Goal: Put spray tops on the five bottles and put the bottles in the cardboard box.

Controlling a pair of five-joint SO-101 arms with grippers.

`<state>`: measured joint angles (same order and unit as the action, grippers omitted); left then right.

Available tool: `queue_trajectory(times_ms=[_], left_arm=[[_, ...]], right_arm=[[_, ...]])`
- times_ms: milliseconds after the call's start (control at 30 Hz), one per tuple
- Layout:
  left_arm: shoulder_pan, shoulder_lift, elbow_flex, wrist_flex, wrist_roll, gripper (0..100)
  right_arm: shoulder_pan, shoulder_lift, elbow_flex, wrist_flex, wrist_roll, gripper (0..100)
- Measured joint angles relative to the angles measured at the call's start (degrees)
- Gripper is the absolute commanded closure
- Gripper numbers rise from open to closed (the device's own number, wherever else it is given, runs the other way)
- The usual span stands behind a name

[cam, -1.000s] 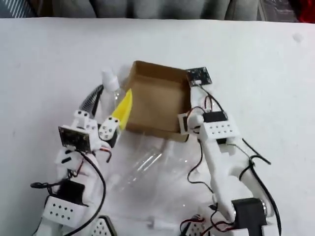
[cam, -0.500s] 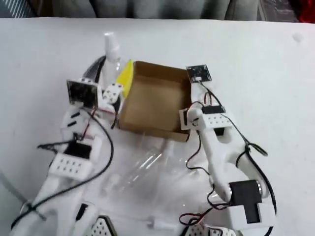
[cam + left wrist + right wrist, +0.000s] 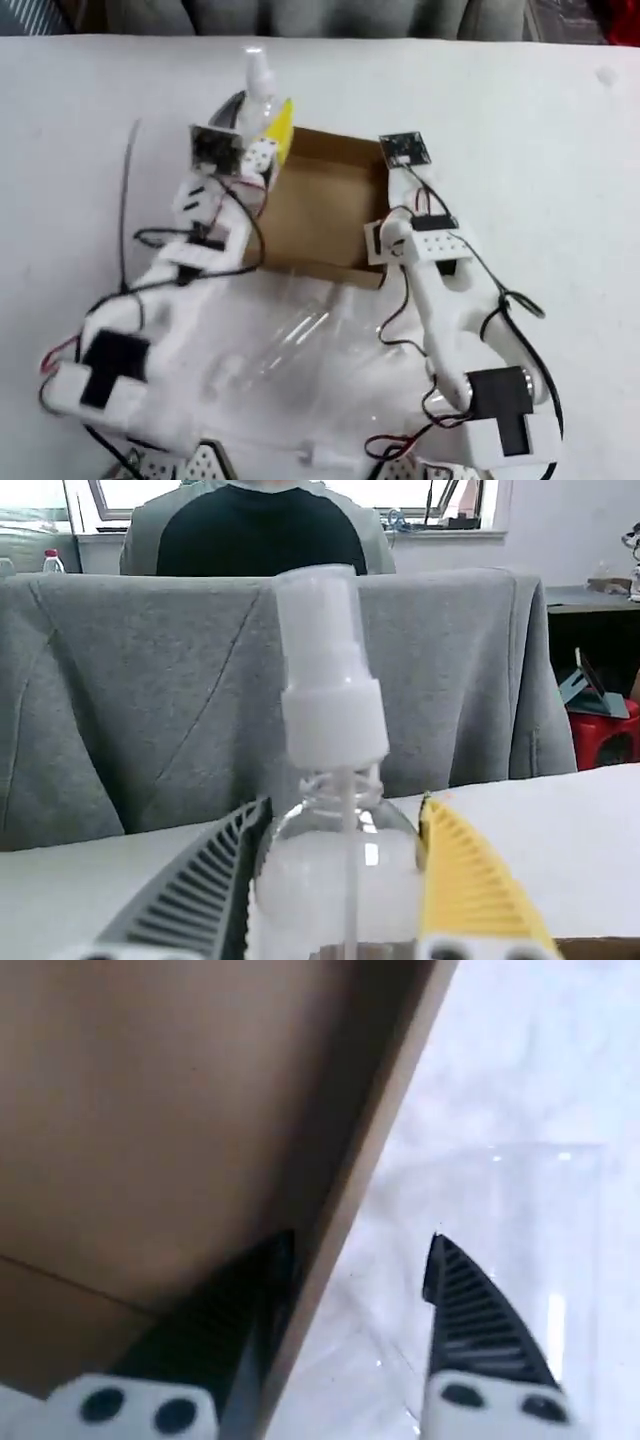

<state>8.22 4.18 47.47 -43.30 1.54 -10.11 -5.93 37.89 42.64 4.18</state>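
The left fingers (image 3: 195,900) are shut on a bottle (image 3: 335,880). The grey one presses one side of its clear shoulder and the yellow one presses the other. The bottle stands upright between them, and its white spray top (image 3: 330,680) rises well past the fingertips (it is already seated on the neck). From above, these fingers (image 3: 281,122) and the bottle (image 3: 258,85) sit just outside the far left corner of the cardboard box (image 3: 310,265), over the white surface (image 3: 520,120). Beyond the bottle hangs a grey cloth (image 3: 120,700).

The right fingers (image 3: 470,1320) are spread and hold nothing. The box's right wall (image 3: 375,1150) runs between them. The dark finger is inside the box, close by the wall, and the other is outside over the surface. Out past that outer finger a clear bottle (image 3: 300,330) lies on its side on the surface. Farther back toward the arms' bases lies a loose spray top (image 3: 322,458).
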Motion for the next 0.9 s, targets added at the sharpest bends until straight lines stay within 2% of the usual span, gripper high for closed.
queue_trajectory(times_ms=[467,667,900], left_arm=[[1.67,23.65,-13.8,-18.46,0.0,97],[1.67,30.77,-21.27,-20.22,0.0,97],[1.93,32.35,-21.54,-22.77,0.0,98]], right_arm=[[0.0,-0.09,0.0,0.0,0.0,82.7],[0.0,-0.09,0.0,0.0,0.0,82.8],[0.0,-0.09,0.0,0.0,0.0,82.8]])
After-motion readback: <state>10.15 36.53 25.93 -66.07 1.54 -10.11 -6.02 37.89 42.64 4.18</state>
